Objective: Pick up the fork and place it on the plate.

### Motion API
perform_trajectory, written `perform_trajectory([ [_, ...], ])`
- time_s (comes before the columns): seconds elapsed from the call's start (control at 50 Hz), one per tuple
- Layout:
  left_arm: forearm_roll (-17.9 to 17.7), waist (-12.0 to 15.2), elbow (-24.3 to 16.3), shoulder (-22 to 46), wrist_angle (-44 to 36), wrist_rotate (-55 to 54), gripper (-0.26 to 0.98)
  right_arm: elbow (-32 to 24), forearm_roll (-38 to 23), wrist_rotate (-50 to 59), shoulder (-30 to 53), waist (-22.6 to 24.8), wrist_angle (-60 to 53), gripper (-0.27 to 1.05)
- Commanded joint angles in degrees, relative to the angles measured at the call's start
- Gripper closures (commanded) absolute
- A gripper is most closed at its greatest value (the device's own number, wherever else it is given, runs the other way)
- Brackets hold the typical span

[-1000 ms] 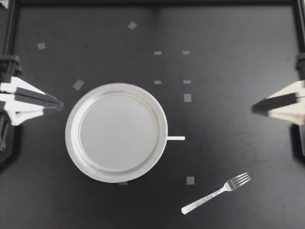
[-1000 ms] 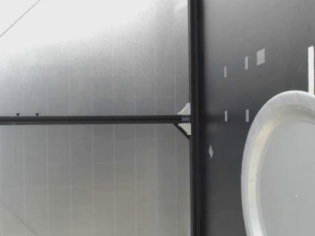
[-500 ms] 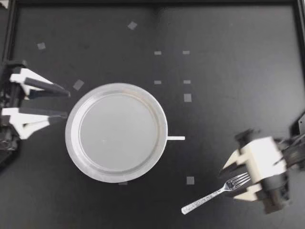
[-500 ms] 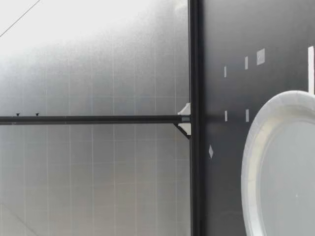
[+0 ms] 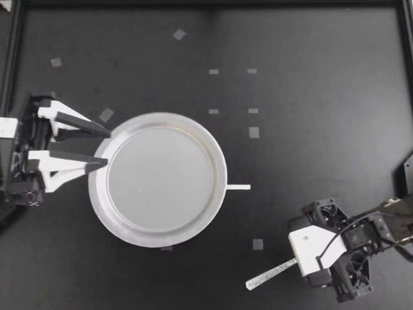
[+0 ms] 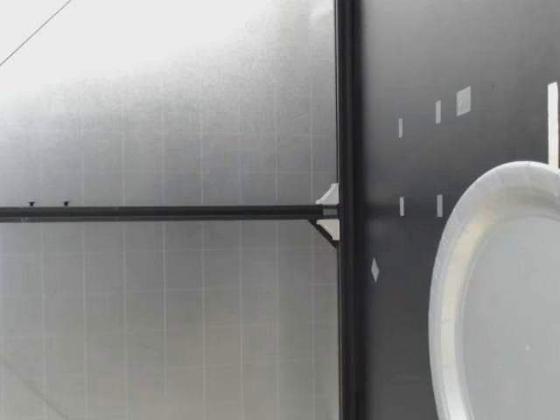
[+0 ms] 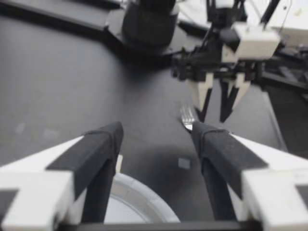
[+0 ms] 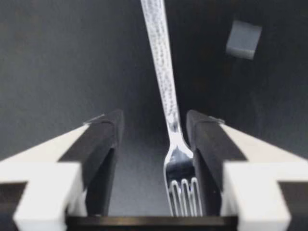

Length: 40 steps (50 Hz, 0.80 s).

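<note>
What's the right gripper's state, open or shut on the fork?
Open: right gripper straddles the fork, a clear gap beside one finger.

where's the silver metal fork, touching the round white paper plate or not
Apart. In the top view the silver metal fork lies clear of the round white paper plate, with bare black table between them.

A: State of right gripper [image 8: 153, 120]?
B: Fingers spread. Fork [image 8: 165, 89] lies between them, tines toward wrist, handle running ahead. Close against one finger; contact unclear.
A: Else?
B: Grey tape square [image 8: 244, 39] on dark table [image 8: 57, 57], beside the handle.
</note>
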Motion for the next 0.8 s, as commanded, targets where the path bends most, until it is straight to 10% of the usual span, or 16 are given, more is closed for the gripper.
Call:
perform_trajectory([
  [0.0,0.0,0.0,0.0,-0.4,-0.9,0.2,0.15,-1.2,0.1,-0.1,1.3,0.4,0.0,0.26],
  [0.78,0.1,0.0,1.1,-0.4,-2.0,-0.3,0.15,-4.1,0.1,2.1,8.7,0.4,0.5,0.3],
])
